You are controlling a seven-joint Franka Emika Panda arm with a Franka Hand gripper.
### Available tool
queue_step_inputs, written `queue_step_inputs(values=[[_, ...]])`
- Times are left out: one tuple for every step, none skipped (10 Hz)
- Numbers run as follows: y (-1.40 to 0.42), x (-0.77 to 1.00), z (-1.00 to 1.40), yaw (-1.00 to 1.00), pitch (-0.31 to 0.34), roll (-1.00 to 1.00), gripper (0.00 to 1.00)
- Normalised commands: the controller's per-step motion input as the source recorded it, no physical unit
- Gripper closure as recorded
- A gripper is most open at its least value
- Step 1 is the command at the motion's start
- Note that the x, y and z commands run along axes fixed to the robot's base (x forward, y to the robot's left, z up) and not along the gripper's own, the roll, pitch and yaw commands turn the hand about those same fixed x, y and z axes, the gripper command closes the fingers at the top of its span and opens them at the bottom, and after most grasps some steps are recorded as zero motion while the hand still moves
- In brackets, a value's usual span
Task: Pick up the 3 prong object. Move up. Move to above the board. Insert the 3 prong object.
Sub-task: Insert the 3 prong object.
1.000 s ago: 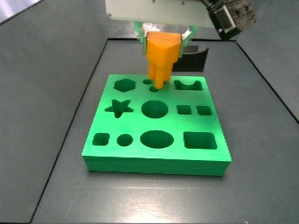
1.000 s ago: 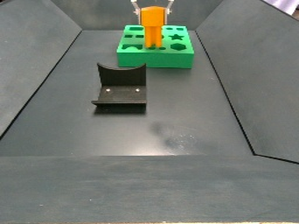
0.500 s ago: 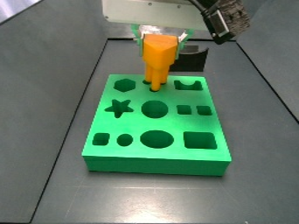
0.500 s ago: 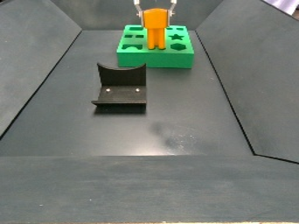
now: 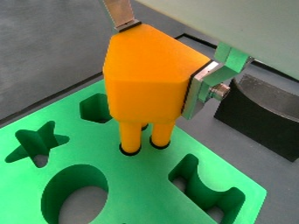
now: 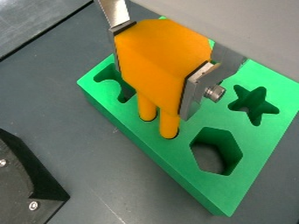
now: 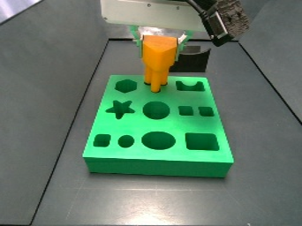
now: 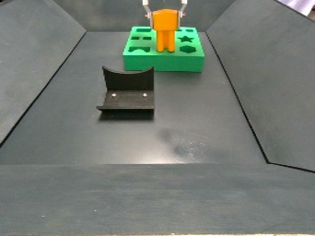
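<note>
On the left of the dark worktop (image 8: 185,138) in a side view stands the fixture (image 8: 125,90), well apart from the rest. Further right and at the far end lies the board (image 7: 157,122), flat and green, with a star cutout (image 7: 119,109) near its right edge and a hexagon cutout (image 7: 126,86) in front of it. Over the far part of the board hangs the end effector (image 7: 162,40), its silver fingers (image 5: 212,86) closed on the 3 prong object (image 7: 158,60). The orange block is upright, and in a wrist view its prongs (image 5: 142,137) reach into the small holes of the board.
</note>
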Motion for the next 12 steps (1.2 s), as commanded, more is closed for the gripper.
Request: queue_step_inputs(values=[[0.00,0.00,-0.49,0.00,-0.191,0.00,1.00],[0.00,0.00,-0.54,0.00,-0.167,-0.05,1.00],[0.02,0.00,-0.53,0.00,-0.143,-0.04,1.00],[0.05,0.00,-0.68,0.00,-0.146,0.00,1.00],[0.07,-0.03,-0.81,0.00,-0.211,0.00,1.00],[0.06,0.00,-0.80,0.00,-0.191,0.00,1.00],[0.06,0.00,-0.72,0.00,-0.163,0.00,1.00],[0.03,0.00,-0.66,0.00,-0.144,0.00,1.00],[0.00,0.00,-0.64,0.00,-0.131,0.00,1.00],[0.00,0.00,-0.59,0.00,-0.124,0.00,1.00],[0.00,0.00,-0.15,0.00,-0.104,-0.06,1.00],[0.00,0.00,0.00,0.00,0.000,0.00,1.00]])
